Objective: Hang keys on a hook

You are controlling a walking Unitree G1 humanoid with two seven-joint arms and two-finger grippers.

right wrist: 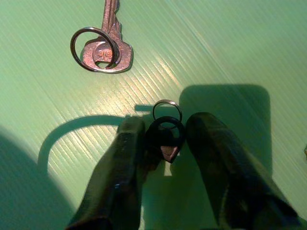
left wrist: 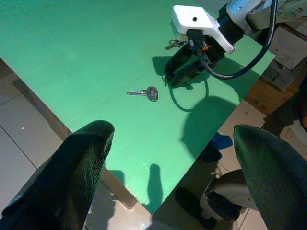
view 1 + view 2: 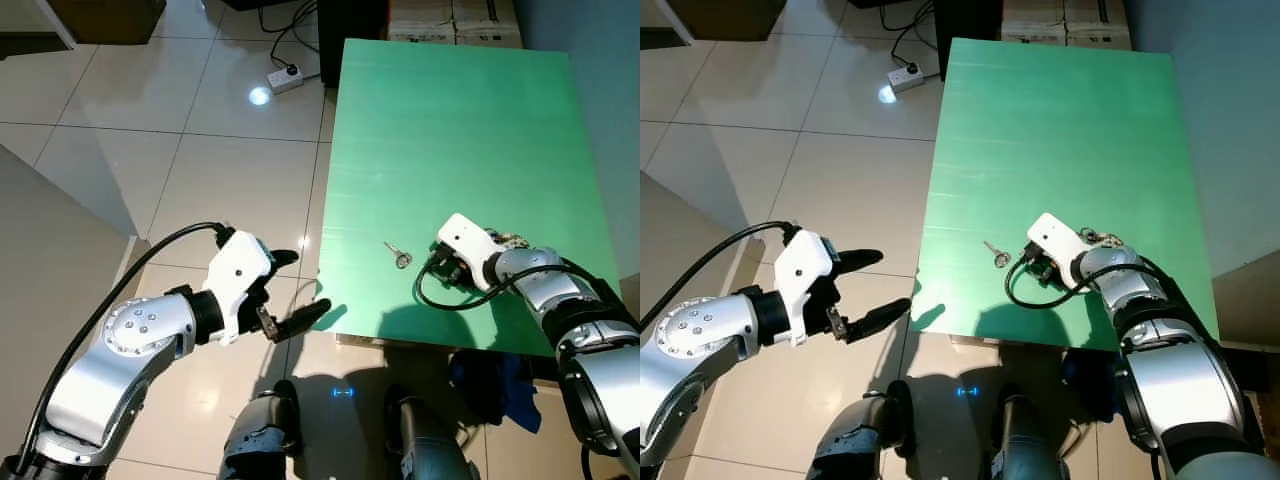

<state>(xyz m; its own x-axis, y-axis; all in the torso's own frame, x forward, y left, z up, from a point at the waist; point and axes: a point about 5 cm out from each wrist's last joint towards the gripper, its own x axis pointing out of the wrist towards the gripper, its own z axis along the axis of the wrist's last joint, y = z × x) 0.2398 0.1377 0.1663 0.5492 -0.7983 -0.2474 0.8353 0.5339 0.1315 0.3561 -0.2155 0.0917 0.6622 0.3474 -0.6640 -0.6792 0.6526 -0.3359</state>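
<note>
I see tiled floor (image 3: 200,170) on my left, with a power strip (image 3: 285,77) and cables near the far edge. The green table (image 3: 460,130) sits ahead and to my right; its top is matte with fine ribbing.

Left gripper (image 3: 292,290) hovers over the floor just off the table's near left corner, fingers wide apart, holding nothing. From its wrist view the key and the right arm lie well ahead across the table.

Right gripper (image 1: 165,143) is down at the table near the front edge, fingers (image 1: 120,163) nearly closed. Between them sits a small dark-headed key (image 1: 165,139) with a thin ring (image 1: 167,110) at its tip. Both fingers touch it; it is held between them.

A second piece, a silver key (image 3: 399,255) on a split ring (image 1: 93,48), lies flat on the table just beside the right gripper, toward my left. A further bunch of metal bits (image 3: 512,240) shows behind the right wrist, too small to make out.

No hook visible in any view.

Handling judgement: keys are light, stiff, thin and flat, and they hug the surface, so they are likely to skate on the table if nudged sideways. Metal is slick against the fingers. Best hold looks to be across the broad head, leaving the ring free to drop over a hook. Pinching the ring itself risks it rotating or slipping out.
</note>
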